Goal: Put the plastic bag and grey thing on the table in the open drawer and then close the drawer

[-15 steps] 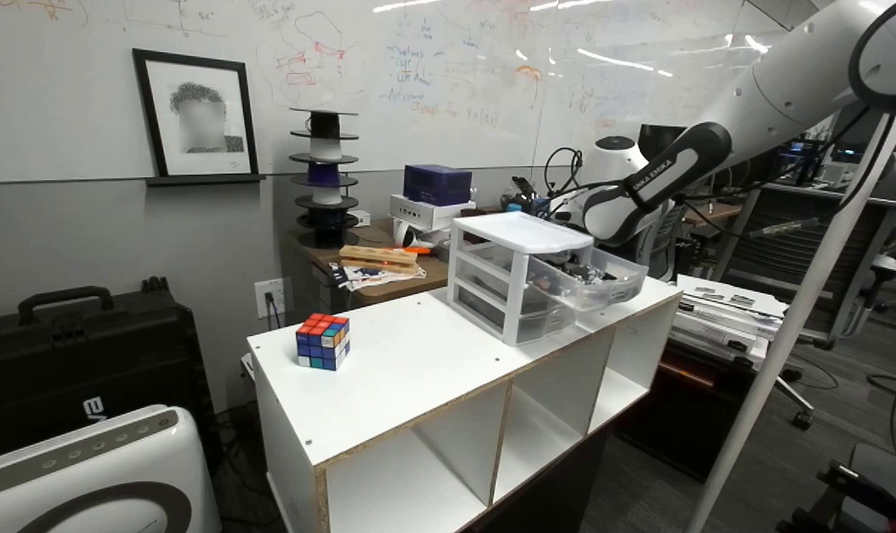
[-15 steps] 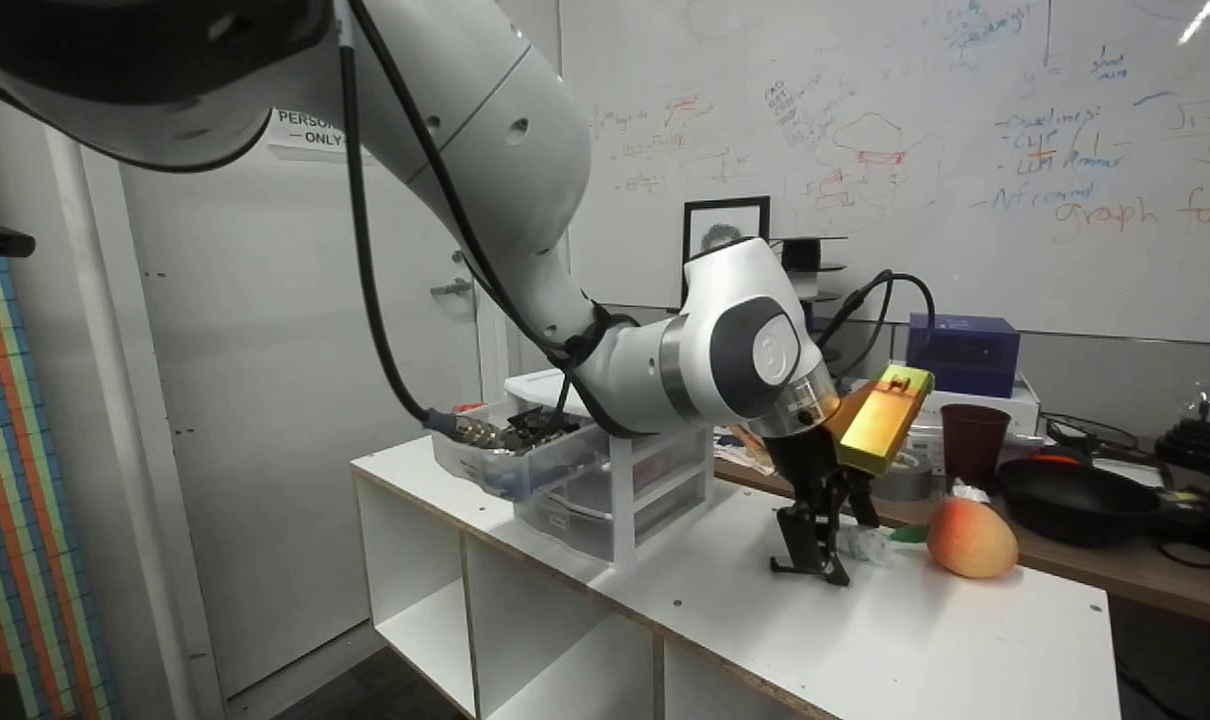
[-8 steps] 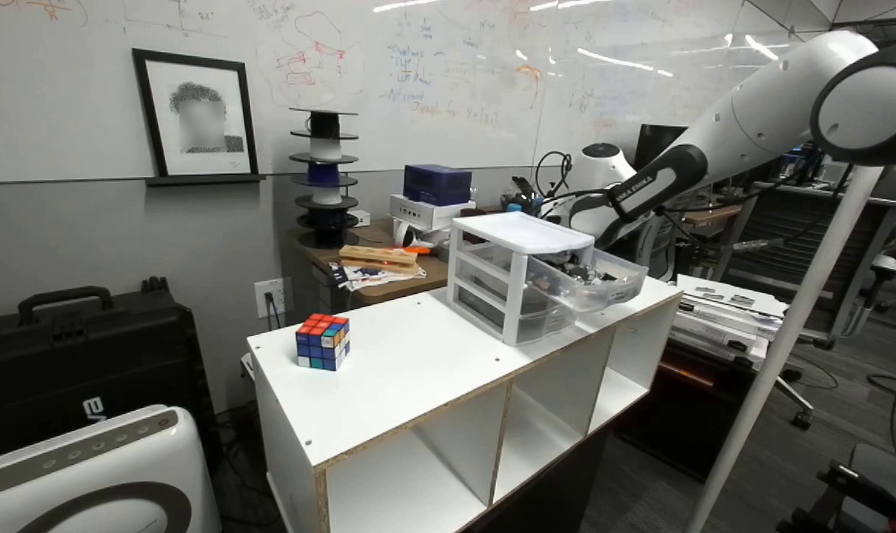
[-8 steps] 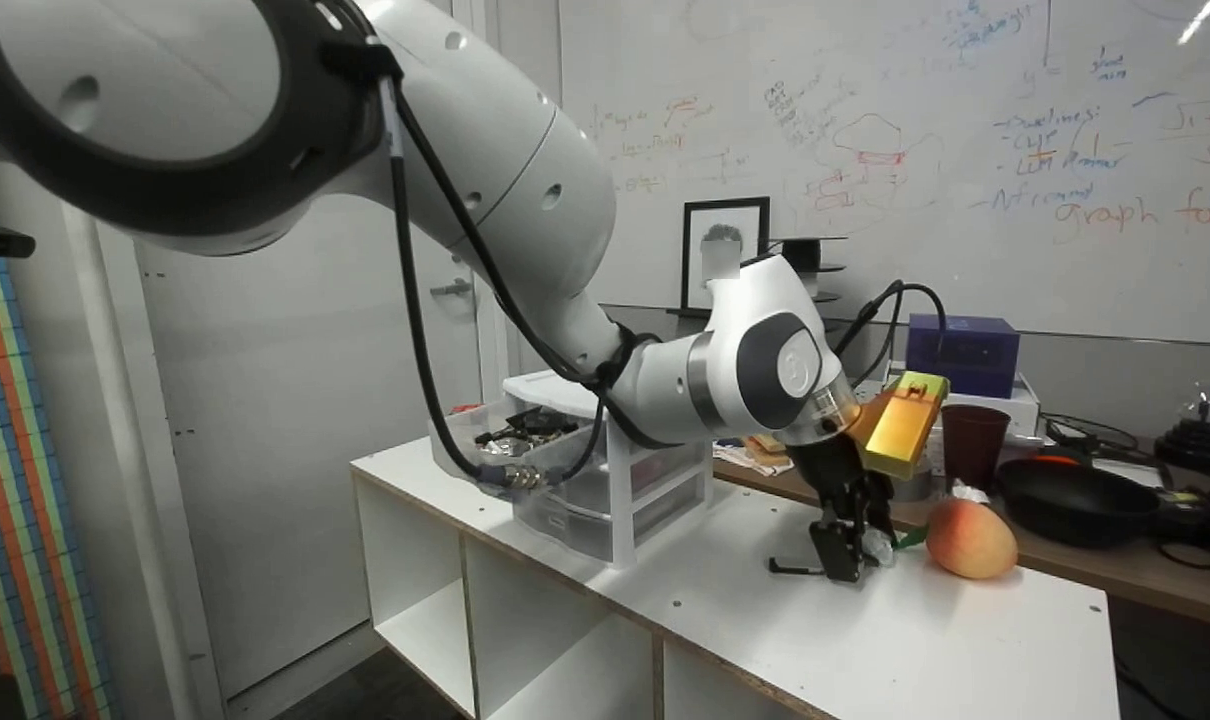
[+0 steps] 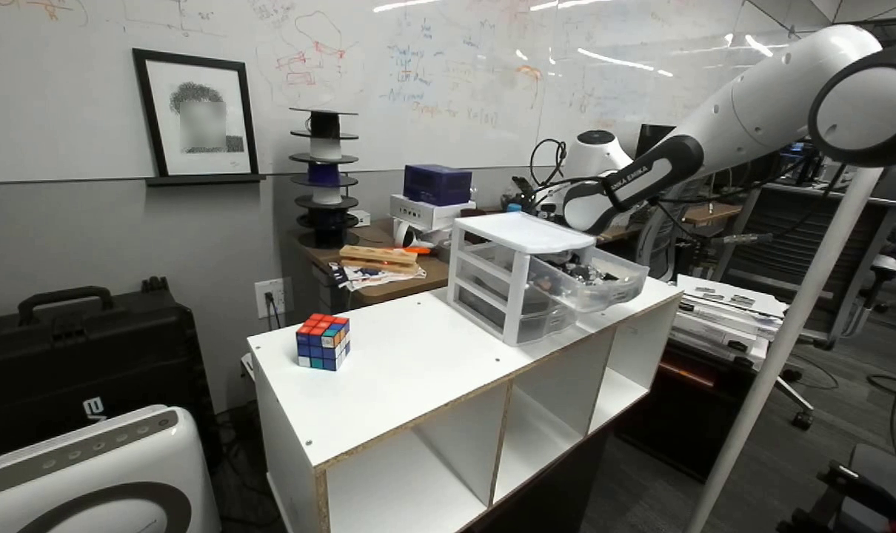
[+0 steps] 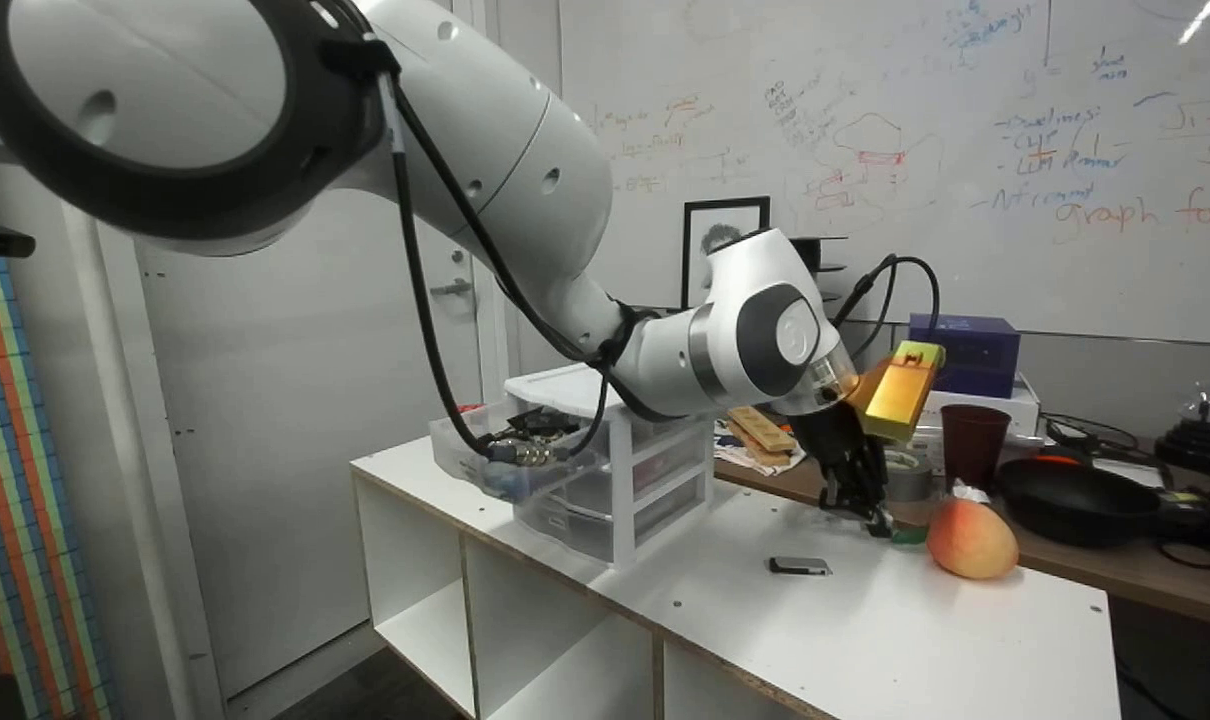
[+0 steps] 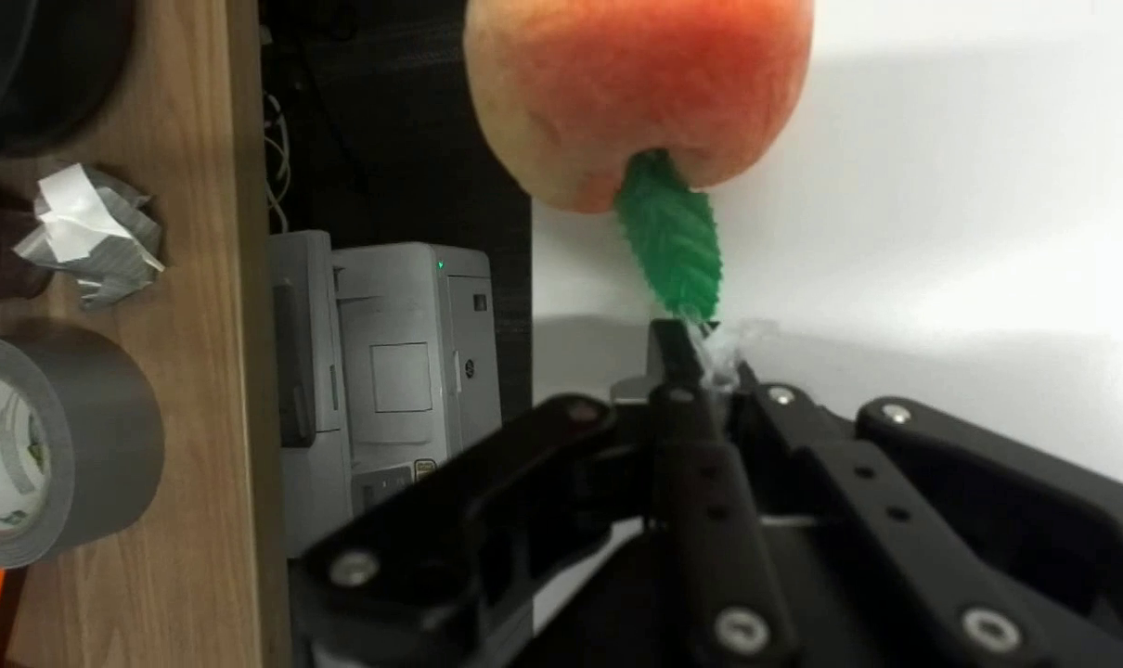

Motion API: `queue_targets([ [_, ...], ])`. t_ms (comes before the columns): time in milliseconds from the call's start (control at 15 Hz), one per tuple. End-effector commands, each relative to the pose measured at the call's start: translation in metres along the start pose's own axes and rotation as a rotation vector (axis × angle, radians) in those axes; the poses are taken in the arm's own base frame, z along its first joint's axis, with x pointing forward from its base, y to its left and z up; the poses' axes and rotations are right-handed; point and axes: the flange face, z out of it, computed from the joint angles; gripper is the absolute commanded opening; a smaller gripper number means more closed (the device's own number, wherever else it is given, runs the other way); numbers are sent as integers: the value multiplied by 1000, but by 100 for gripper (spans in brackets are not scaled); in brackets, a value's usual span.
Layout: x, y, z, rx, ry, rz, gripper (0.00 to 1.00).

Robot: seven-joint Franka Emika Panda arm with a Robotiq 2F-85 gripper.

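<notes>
Claw [image 6: 873,520] about as high as before, plastic bag [image 7: 722,357] between its fingertips

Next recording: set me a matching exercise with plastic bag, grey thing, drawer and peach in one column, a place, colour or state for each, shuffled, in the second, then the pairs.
1. plastic bag
2. grey thing
3. drawer
4. peach

A. topmost, pulled open
B. orange-red, with a green leaf
C. pinched in the tool
D. lying flat on the table

Pairs: 1-C; 2-D; 3-A; 4-B
</notes>
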Motion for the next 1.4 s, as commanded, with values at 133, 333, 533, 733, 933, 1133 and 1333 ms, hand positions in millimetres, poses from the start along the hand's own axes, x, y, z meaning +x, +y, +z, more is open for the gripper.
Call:
queue_targets([
  [133, -18, 14, -68, 78, -40, 54, 7],
  [333, -37, 18, -119, 119, -73, 129, 7],
  [533, -49, 13, -179, 217, -129, 238, 7],
  [733, -43, 4, -241, 299, -108, 262, 7],
  [933, -20, -12, -297, 320, -80, 209, 7],
  [1133, 12, -33, -335, 288, -76, 160, 8],
  [1333, 48, -63, -341, 321, -57, 65, 7],
])
